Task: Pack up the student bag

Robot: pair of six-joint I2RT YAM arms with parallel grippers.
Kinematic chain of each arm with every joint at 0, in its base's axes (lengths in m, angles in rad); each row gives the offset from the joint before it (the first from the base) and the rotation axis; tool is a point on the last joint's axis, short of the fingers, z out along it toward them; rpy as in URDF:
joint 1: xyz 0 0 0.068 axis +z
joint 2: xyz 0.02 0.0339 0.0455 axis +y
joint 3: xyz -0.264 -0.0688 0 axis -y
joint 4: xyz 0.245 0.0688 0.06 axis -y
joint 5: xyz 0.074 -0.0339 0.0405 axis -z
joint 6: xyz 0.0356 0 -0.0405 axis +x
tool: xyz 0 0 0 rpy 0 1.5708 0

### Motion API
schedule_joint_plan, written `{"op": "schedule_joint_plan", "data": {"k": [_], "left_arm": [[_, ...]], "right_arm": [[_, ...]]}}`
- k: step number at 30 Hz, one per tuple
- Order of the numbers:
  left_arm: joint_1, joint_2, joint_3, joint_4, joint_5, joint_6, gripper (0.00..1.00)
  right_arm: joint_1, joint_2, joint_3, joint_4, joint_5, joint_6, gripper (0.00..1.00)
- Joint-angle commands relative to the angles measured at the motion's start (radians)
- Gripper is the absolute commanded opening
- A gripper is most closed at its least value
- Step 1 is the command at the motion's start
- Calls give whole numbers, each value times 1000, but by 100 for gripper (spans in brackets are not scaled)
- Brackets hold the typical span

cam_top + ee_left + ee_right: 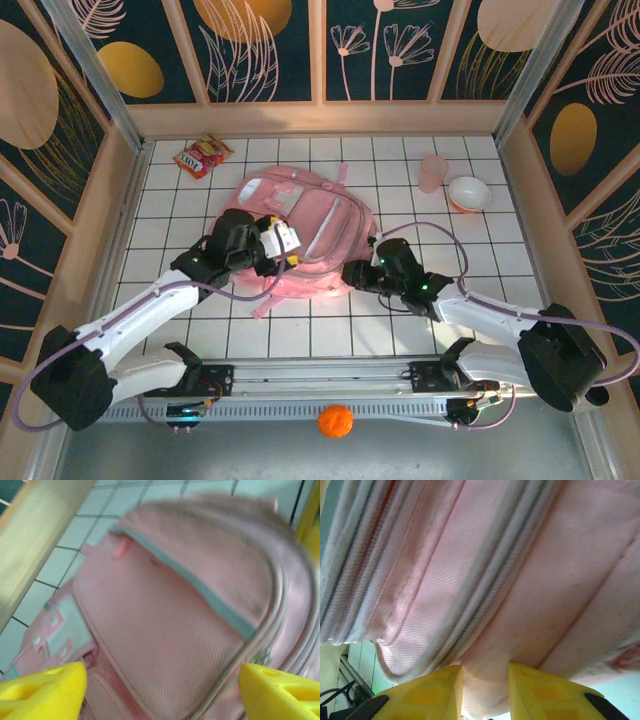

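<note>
Lying near the middle of the white tiled desk (340, 335), the student bag (305, 225) sprawls flat, its pink straps trailing toward the far side and one loose strap end pointing to the near edge. The left tool (280, 243) hovers over the bag's left part. In the left wrist view its yellow fingers (45, 692) stand wide apart, with nothing between them but the bag's pink front panel and a grey-edged zip line below. The right tool (352, 272) meets the bag's right lower edge. In the right wrist view its two yellow fingers (427, 697) are drawn close together and clamped on a fold of the pink fabric, which bulges down between them. Well apart from the bag, a red snack packet (203, 156) lies at the far left of the desk, and a pink cup (432, 172) stands just beside a white bowl (468, 193) at the far right. An orange ball (335, 420) rests in front of the arm bases.
</note>
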Motion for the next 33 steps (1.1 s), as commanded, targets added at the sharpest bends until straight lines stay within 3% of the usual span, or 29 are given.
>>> {"op": "schedule_joint_plan", "data": {"k": [1,11,20,27,33], "left_arm": [[3,-62,-2,106,42,-263,85],[23,-42,66,141,-192,-517,87],[34,9,77,166,-150,-670,89],[33,16,72,175,-144,-691,89],[34,30,67,182,-137,-692,88]], "right_arm": [[71,51,12,137,65,67,28],[292,397,306,184,83,43,28],[308,358,450,-165,95,-46,35],[223,177,497,-648,211,-36,41],[7,24,463,-1019,323,-7,45]]}}
